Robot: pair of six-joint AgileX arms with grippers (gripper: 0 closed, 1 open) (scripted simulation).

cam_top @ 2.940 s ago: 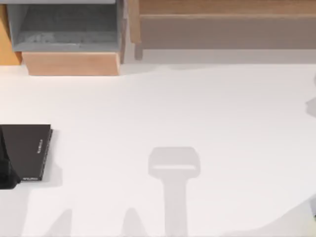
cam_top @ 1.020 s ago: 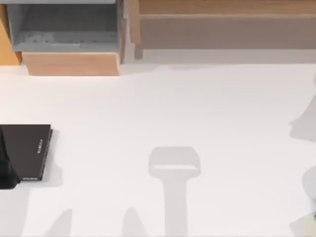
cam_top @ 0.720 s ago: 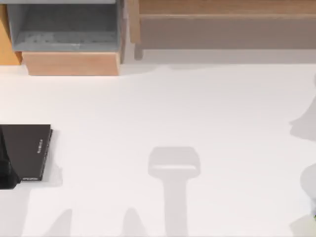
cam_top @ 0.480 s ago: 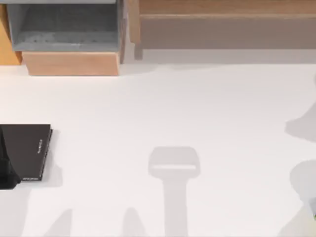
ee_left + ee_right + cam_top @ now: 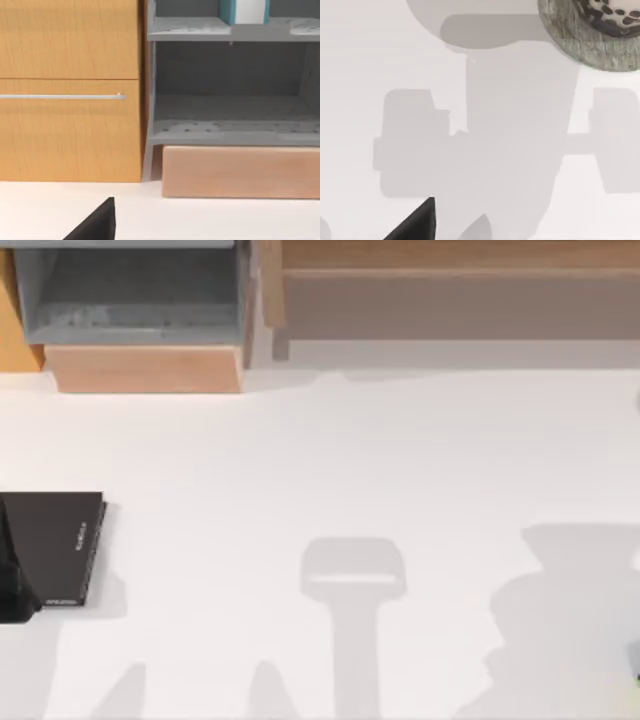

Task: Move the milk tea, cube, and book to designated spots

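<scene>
Orange wood-grain cabinet [image 5: 70, 90] with a thin metal bar handle [image 5: 62, 96] stands touching the left side of the grey shelf unit [image 5: 230, 132]. Left arm [image 5: 12, 585], a dark shape, sits well in front of the shelf unit and to its left, at the worktop's left edge, overlapping the flat black book [image 5: 55, 545]. That book is matte, rectangular, has small white spine lettering and lies flat on the worktop [image 5: 330, 460]. Left pincer [image 5: 95, 224] shows as a black wedge low in the left wrist view, facing the shelf unit. It touches nothing visible, and I cannot tell whether it is spread or pressed together. The shelf unit is grey with speckled flat boards and open bays, and it rests on a pale, smooth, rectangular wooden block [image 5: 240, 172]. The book [image 5: 245, 11], teal cover with white page edges, stands upright on the upper board of the shelf unit. A long brown wooden rail [image 5: 450, 290] runs just right of the shelf unit along the back of the worktop. The worktop is plain white, smooth, with grey shadows. Right pincer [image 5: 415, 224] is a black wedge above bare worktop, holding nothing visible; spread or closed, cannot tell. The milk tea [image 5: 615, 12], round, tan, dotted with dark pearls, sits on a round grey mottled coaster [image 5: 565, 35]; its place relative to the shelf unit cannot be told.
</scene>
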